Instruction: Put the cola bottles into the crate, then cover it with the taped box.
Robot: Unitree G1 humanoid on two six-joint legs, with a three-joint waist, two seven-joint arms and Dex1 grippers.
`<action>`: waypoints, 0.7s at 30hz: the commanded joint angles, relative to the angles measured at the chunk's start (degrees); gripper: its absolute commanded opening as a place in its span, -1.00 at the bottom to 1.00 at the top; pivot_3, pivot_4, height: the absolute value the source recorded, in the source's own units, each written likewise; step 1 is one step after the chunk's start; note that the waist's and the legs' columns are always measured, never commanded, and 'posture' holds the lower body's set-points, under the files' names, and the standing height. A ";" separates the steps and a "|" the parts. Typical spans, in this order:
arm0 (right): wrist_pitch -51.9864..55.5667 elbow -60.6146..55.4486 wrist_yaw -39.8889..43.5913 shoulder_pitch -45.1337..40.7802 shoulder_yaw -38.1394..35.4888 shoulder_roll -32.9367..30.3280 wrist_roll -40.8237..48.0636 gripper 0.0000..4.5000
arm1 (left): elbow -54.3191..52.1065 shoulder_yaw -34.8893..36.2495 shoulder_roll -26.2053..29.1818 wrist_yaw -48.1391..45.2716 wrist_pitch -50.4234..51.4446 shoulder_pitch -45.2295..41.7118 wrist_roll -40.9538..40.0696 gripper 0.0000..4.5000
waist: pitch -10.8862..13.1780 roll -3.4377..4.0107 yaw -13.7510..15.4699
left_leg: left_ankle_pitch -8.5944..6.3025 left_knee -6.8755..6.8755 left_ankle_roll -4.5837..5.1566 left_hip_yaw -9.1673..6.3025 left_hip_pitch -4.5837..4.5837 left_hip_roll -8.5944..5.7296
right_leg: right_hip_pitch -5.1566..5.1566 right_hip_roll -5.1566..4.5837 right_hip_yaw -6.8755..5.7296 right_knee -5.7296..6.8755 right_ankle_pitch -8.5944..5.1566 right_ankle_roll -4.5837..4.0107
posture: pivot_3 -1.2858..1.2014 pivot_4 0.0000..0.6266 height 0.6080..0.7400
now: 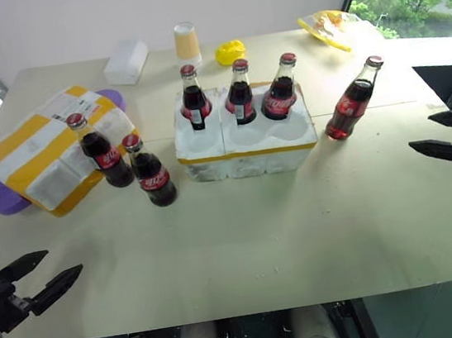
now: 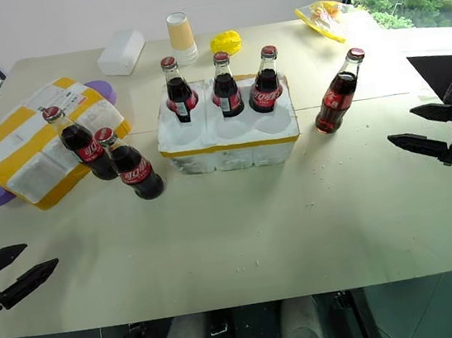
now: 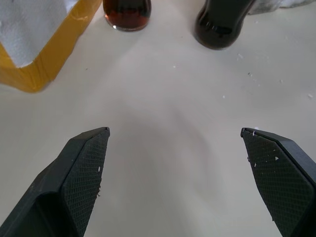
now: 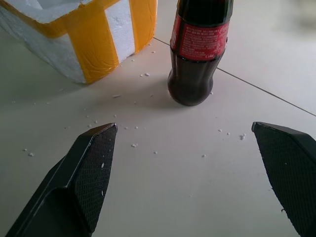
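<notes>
Roughly half of the loading is showing as done: the crate (image 1: 245, 139) is sitting near the middle of the bench (image 1: 302, 242) with three cola bottles standing upright in its far row of wells, namely the left one (image 1: 193, 98), the middle one (image 1: 239, 93) and the right one (image 1: 280, 88), while the three near wells are lying open and unfilled. Three bottles are waiting outside it: one (image 1: 353, 100) is standing on the bench just to the right of the crate, apart from its wall, and two are standing to the crate's left, the nearer (image 1: 150, 170) on the bare bench and the farther (image 1: 99, 151) just beside the taped box (image 1: 49, 151), possibly touching its edge. That box is resting at the left side of the bench on a purple tray (image 1: 1, 199), well apart from the crate, so the covering step is not yet begun. Both arms are hanging clear of the work: the left gripper (image 1: 50, 272) is hovering at the near left edge with its jaws released and spread, grasping nothing, and the right gripper (image 1: 447, 137) is hovering at the right edge, jaws likewise spread wide and empty, pointing toward the lone right-hand bottle, though one of the two left-hand bottles is judged the likeliest next pick
</notes>
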 commanded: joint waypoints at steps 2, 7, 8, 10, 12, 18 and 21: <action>-1.41 0.27 0.22 -0.83 -1.39 0.15 0.51 1.00 | -0.92 2.31 0.73 0.94 0.13 -0.48 -0.52 0.98 | 0.00 0.00 -0.06 | 0.00 0.00 0.00 0.00 0.00 0.00 | 0.00 0.00 0.00 0.00 0.00 0.00 | 0.03 -0.52 1.00; -1.47 0.08 -0.15 -0.02 -2.30 0.53 0.86 1.00 | -0.16 2.44 1.11 1.86 1.07 -2.14 -1.42 0.98 | 0.00 0.00 0.00 | 0.10 0.01 0.09 0.00 0.00 0.00 | 0.13 0.02 0.00 0.03 0.00 0.00 | 0.03 -0.52 1.00; -0.91 -0.09 -0.06 0.36 -2.53 0.51 1.10 1.00 | -0.08 2.36 1.24 1.96 1.29 -2.49 -1.45 0.98 | 0.00 0.00 -0.01 | 0.13 0.02 0.07 0.00 0.00 0.00 | 0.16 0.02 0.00 0.03 0.00 0.00 | 0.03 -0.52 1.00; 0.32 -0.47 0.14 0.96 -2.93 0.42 1.68 1.00 | 0.28 2.30 1.59 2.04 1.92 -3.16 -1.85 0.98 | 0.00 0.00 -0.01 | 0.27 0.01 -0.17 0.00 0.00 -0.01 | 0.22 0.02 0.00 0.03 0.00 0.01 | 0.03 -0.52 1.00; 1.58 -0.90 0.55 1.53 -3.48 0.19 2.44 1.00 | 0.67 2.23 2.12 2.12 2.56 -3.94 -2.36 0.98 | 0.00 0.00 -0.02 | 0.28 0.01 -0.18 0.00 0.00 -0.01 | 0.23 0.02 0.00 0.03 0.00 0.01 | 0.03 -0.52 1.00; 0.49 -0.55 0.01 1.05 -3.65 -0.01 1.97 1.00 | 1.07 1.88 3.09 2.55 2.97 -6.77 -3.21 0.98 | -0.01 0.00 -0.01 | 0.28 0.01 -0.18 -0.01 0.01 -0.01 | 0.24 0.03 0.00 0.04 0.00 0.01 | 0.03 -0.52 1.00; 1.50 -1.49 0.55 0.94 -4.23 -0.43 2.79 1.00 | 0.83 1.71 2.82 2.62 4.25 -8.01 -5.10 0.98 | -0.01 0.00 -0.05 | 0.28 0.01 -0.18 -0.01 0.01 0.00 | 0.24 0.03 0.00 0.05 0.00 0.01 | 0.03 -0.52 1.00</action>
